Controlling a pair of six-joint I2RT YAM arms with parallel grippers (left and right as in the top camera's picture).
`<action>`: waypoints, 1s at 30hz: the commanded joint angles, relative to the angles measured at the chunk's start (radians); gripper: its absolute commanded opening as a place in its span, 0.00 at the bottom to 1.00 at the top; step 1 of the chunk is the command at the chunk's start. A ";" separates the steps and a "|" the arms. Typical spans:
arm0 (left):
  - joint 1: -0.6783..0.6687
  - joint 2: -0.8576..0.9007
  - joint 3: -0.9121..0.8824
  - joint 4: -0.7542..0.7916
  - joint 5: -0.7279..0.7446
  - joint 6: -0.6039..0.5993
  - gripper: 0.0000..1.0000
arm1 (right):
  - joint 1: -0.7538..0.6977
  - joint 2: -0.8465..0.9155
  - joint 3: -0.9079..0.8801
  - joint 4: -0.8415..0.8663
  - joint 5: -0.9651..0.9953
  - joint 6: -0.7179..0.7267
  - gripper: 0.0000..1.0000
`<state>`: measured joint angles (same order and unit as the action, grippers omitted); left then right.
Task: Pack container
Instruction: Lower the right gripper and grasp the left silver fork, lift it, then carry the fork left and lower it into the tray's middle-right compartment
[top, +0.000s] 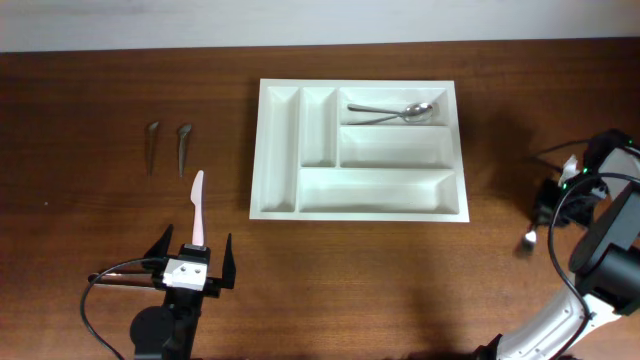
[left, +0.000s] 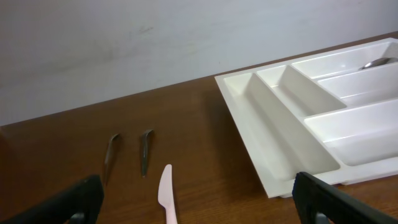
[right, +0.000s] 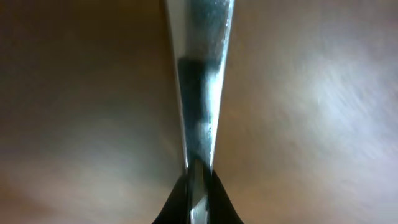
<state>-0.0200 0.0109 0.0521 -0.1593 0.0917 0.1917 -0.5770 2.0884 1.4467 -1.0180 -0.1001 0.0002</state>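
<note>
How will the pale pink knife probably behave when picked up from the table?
The pale pink knife looks thin and plastic, so it is probably light and may bend slightly. It lies flat on the smooth wooden table, so it might slide rather than lift cleanly. Being flat, it is unlikely to roll.

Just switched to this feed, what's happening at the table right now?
Cutlery is going into the white tray; spoons already lie in its top long compartment. The right tool, off to the tray's right, is shut on a shiny metal utensil. The left tool hangs open over the handle end of the pale plastic knife. Two small dark utensils lie on the table nearby.
</note>
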 joint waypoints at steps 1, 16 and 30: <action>0.005 -0.005 -0.006 0.002 -0.010 0.008 0.99 | 0.008 0.018 0.105 0.010 -0.233 0.222 0.04; 0.005 -0.005 -0.006 0.002 -0.010 0.008 0.99 | 0.073 0.018 0.407 0.007 -0.473 0.523 0.04; 0.005 -0.005 -0.006 0.002 -0.010 0.008 0.99 | 0.406 0.018 0.407 0.170 -0.285 1.262 0.04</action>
<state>-0.0200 0.0109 0.0521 -0.1593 0.0917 0.1917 -0.2295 2.1117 1.8328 -0.8516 -0.4835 0.9817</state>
